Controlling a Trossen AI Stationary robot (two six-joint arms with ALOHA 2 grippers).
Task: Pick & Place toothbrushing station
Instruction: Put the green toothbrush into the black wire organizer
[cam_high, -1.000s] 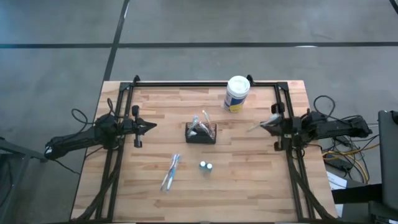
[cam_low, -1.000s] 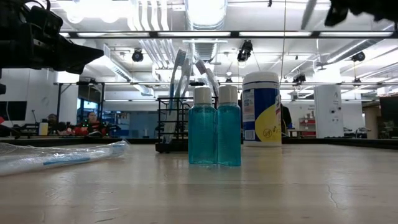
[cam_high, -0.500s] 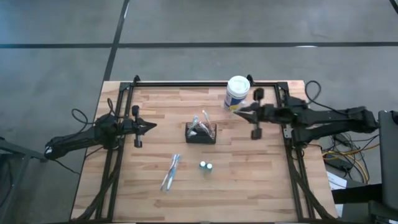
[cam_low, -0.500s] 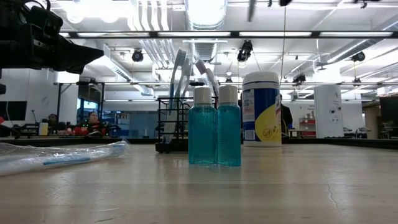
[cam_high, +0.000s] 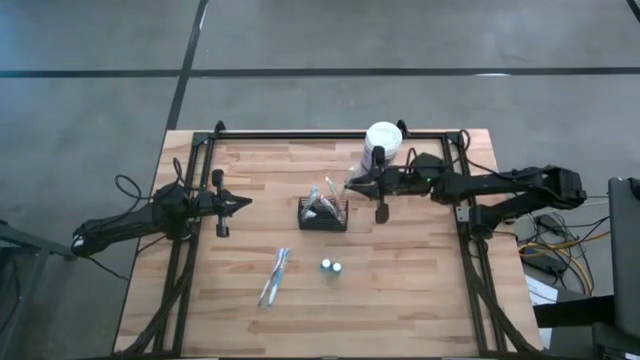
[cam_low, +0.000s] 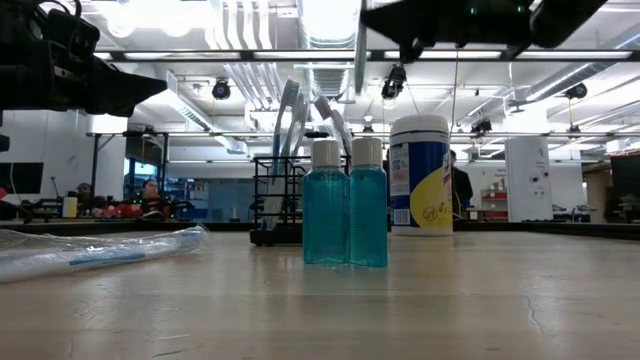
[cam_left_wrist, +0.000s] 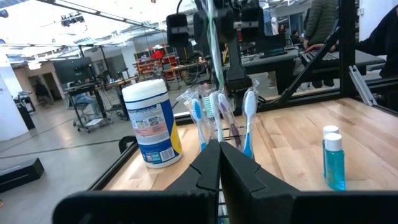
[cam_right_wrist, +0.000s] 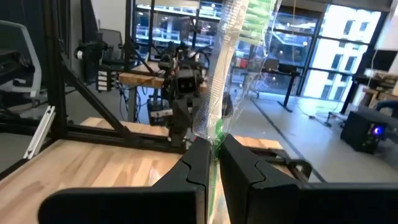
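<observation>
A: Nearest the low camera, a toothbrush in clear wrap (cam_low: 100, 253) lies flat on the tabletop (cam_high: 400, 290), off to one side.

B: And right behind it, two little blue bottles (cam_low: 346, 203) with white caps, upright, side by side and touching.

A: Past those, the black mesh caddy (cam_high: 323, 213) sits mid-tabletop. From above it is just beyond the bottles, and several wrapped toothbrushes (cam_left_wrist: 211, 118) stand in it, leaning.

B: Where's the right gripper (cam_high: 352, 184)?

A: Stretched well in over the tabletop, hanging above the caddy's right edge. It is clenched on a wrapped toothbrush with green bristles (cam_right_wrist: 239, 37); the right wrist view shows the handle pinched between the fingers (cam_right_wrist: 193, 168), bristle end pointing away from the gripper.

B: In the low view that brush (cam_low: 360, 45) hangs near upright, high over the caddy and clear of the brushes standing in it.

A: The left gripper (cam_high: 243, 203) waits at the left side of the tabletop, pointing at the caddy, well apart from it. Its fingers (cam_left_wrist: 208, 165) are pressed together, grasping nothing.

B: Farthest back?

A: The white canister with a yellow-blue label (cam_high: 381, 148), upright near the tabletop's far edge, partly under the right arm (cam_high: 500, 186).
</observation>
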